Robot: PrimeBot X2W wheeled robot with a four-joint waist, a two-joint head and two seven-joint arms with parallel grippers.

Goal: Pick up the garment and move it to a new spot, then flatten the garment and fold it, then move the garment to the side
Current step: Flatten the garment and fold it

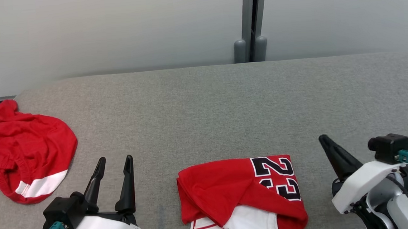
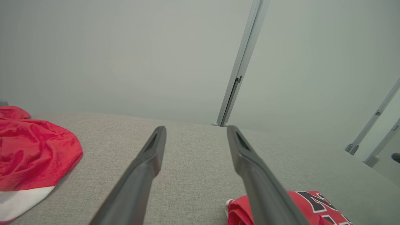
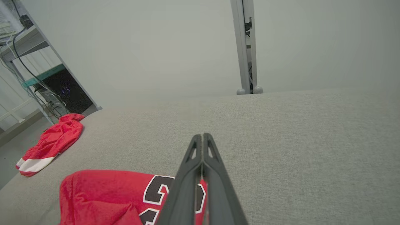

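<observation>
Grey fabric-covered surface (image 1: 203, 111), pale wall (image 1: 111, 27) behind with a grey post (image 1: 253, 17); cabled shelving (image 3: 47, 84) off to the left.
Folded red "23" jersey (image 1: 230, 188) lies at the near edge between the arms. A crumpled red-white garment (image 1: 23, 148), maybe shorts, lies far left. Left gripper (image 1: 115, 159) has its fingers spread wide and is empty. Right gripper (image 1: 323, 139) has its fingers pressed together, gripping nothing, right of the jersey.
</observation>
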